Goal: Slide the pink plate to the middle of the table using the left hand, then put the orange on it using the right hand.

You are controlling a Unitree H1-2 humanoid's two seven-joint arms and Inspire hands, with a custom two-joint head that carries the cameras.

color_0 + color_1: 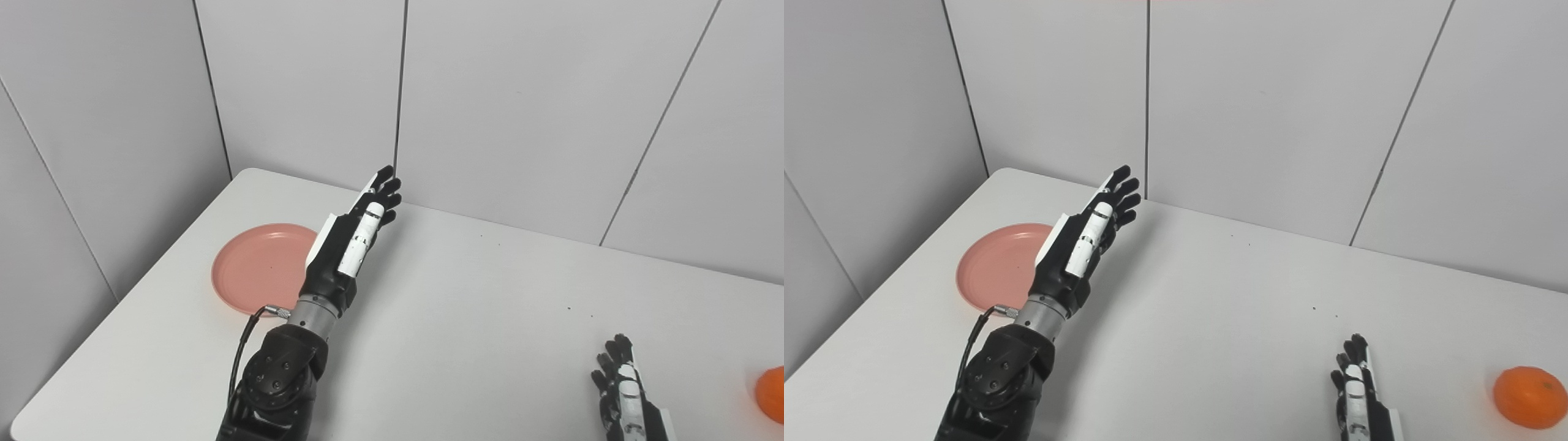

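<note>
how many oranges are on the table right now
1. The round orange fruit sits near the table's right edge, just right of the open right hand, untouched. None appears hidden elsewhere.

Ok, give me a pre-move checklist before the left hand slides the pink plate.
1. Pink plate flat on the table, at its left side: ok.
2. Left hand open, holding nothing: ok.
3. Left hand touching the plate: cannot tell; it overlaps the plate's right edge.
4. Middle of the table free of objects: ok.
5. Orange clear of the sliding path, far right: ok.
6. Right hand open and holding nothing, waiting left of the orange: ok.
</note>
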